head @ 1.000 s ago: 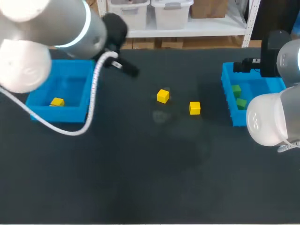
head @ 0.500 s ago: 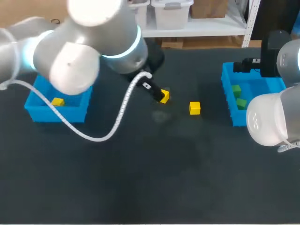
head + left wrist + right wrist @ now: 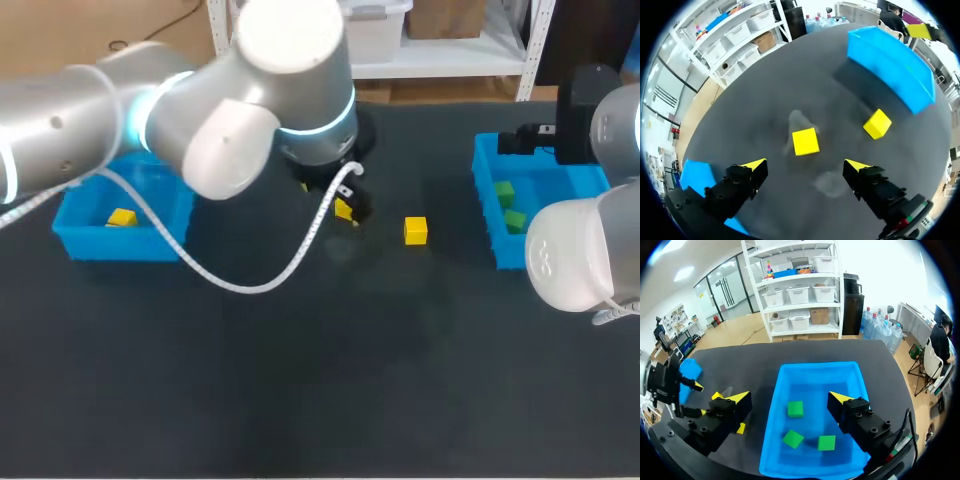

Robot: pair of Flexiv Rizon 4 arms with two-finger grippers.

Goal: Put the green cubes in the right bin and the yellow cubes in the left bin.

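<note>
1. In the head view, my left arm (image 3: 250,120) covers my left claw (image 3: 805,164) and most of the nearer yellow cube (image 3: 345,210). Only a sliver of yellow shows past the wrist.
2. In that same view the pale elbow of my right arm (image 3: 575,250) cuts off the near corner of the right bin (image 3: 488,200). My right claw (image 3: 788,397) can be made out there.
3. From my left wrist, the left bin (image 3: 110,245) is only a blue corner behind one finger.
4. My left arm comes in from the left and reaches to mid-table, with the claw pointing down. Its fingers are spread wide and grip nothing. The nearer yellow cube lies on the table (image 3: 300,380) ahead of them, in line with the gap and touching neither finger.
5. My right claw hangs over the right bin, fingers wide apart and empty.
6. The nearer yellow cube is plain bright yellow, flat on the dark table and turned a little askew.
7. A second yellow cube (image 3: 877,123) lies near it on the right bin's side, not touching it.
8. A third yellow cube (image 3: 122,217) lies in the left bin.
9. Three green cubes (image 3: 795,409) lie apart on the right bin's floor.
</note>
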